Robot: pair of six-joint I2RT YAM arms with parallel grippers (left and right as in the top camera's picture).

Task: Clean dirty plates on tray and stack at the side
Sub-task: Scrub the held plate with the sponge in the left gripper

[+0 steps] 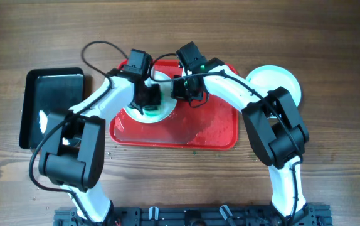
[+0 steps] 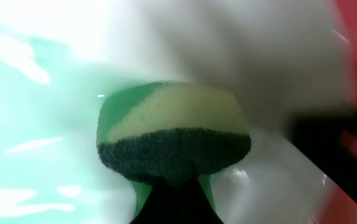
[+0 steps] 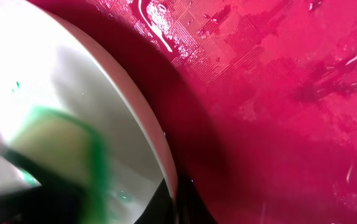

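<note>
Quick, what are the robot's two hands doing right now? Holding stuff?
Left gripper: shut on the sponge.
Right gripper: looks shut on the rim of the plate.

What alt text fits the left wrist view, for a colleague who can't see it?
A yellow sponge with a dark green scouring layer, gripped from below by the left claw, sits against a glossy pale mint plate filling most of the blurred frame. The red tray shows at the right edge.
</note>
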